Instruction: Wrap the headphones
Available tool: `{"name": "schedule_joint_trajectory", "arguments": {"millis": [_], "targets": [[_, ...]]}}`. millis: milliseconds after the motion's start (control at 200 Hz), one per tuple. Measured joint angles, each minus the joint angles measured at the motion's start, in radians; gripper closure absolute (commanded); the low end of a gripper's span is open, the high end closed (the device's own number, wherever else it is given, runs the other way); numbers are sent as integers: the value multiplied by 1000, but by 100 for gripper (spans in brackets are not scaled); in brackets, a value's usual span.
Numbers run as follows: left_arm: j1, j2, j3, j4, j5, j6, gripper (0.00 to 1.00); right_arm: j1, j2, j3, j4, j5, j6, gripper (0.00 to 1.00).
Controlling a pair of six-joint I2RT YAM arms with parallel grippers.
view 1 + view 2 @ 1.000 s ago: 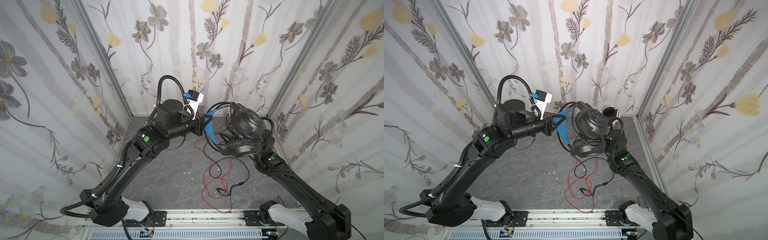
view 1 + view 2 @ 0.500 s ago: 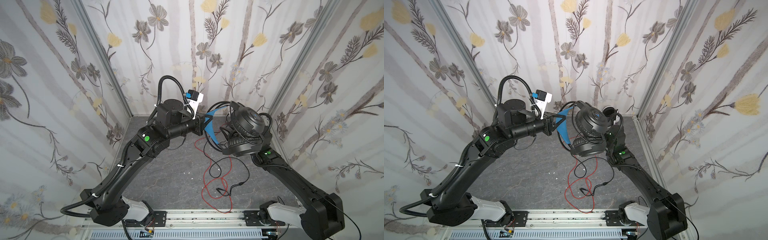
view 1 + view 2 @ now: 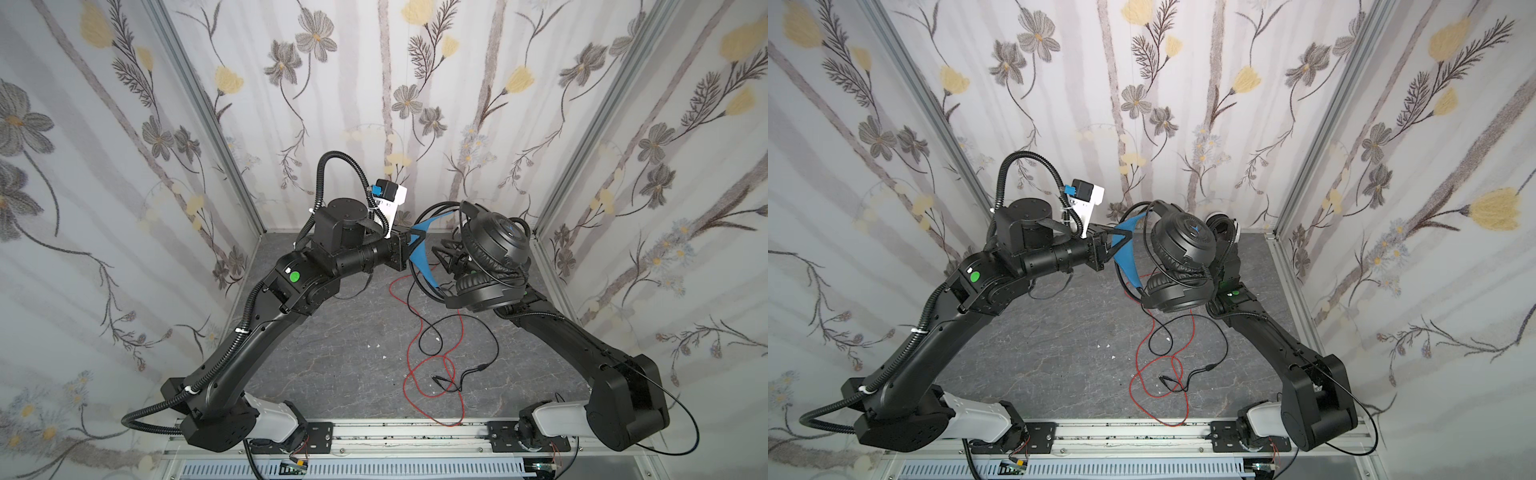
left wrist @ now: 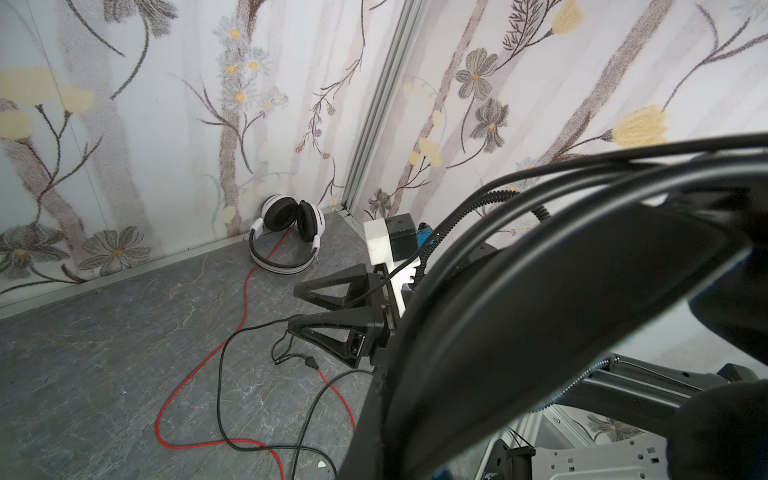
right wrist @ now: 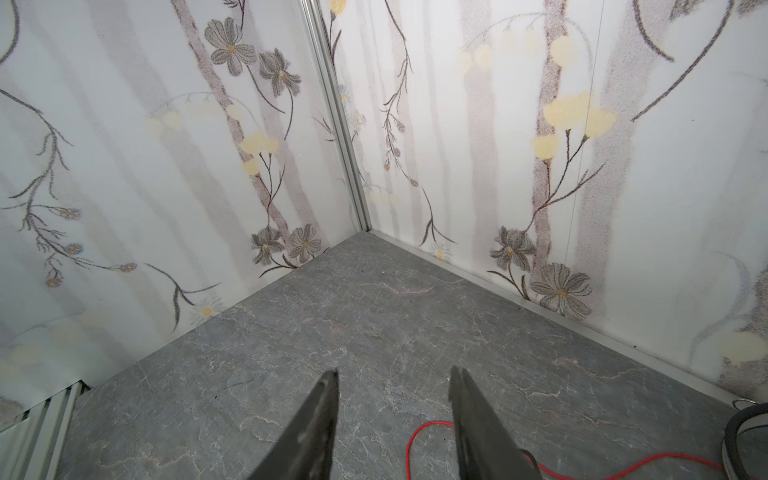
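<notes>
- The black headset [image 3: 494, 249] is held up above the far middle of the counter [image 3: 332, 365], with the left fingers [image 3: 1123, 242] clamped on its blue headband [image 3: 424, 266].
- Several turns of the black cable [image 3: 492, 332] already lie around the ear cups and along the band, so the winding of this set looks partly done.
- The rest of that cable hangs down and loops loosely over the counter, and its plug end [image 3: 478, 369] lies free towards the near side.
- The right fingers [image 5: 316, 424] stand apart with nothing between them, just beside the raised headset. They would need to take up the slack for the next turn.
- The white headset [image 4: 286, 232] lies in the far right corner of the counter.
- Its red cable [image 3: 409, 374] trails unwound to the near edge and crosses the black one, so this set appears to be untouched.
- Overall, the task seems to be less than halfway done.
</notes>
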Motion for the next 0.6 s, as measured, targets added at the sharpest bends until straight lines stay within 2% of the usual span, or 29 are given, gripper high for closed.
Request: {"name": "schedule_joint_trajectory", "arguments": {"millis": [135,600], "targets": [[1,2,0,5,0,-8,100,1,9,-35,14,-18,7,65],[2,5,2,19,1,-33,100,2,113,-66,102,-79,46,63]]}}
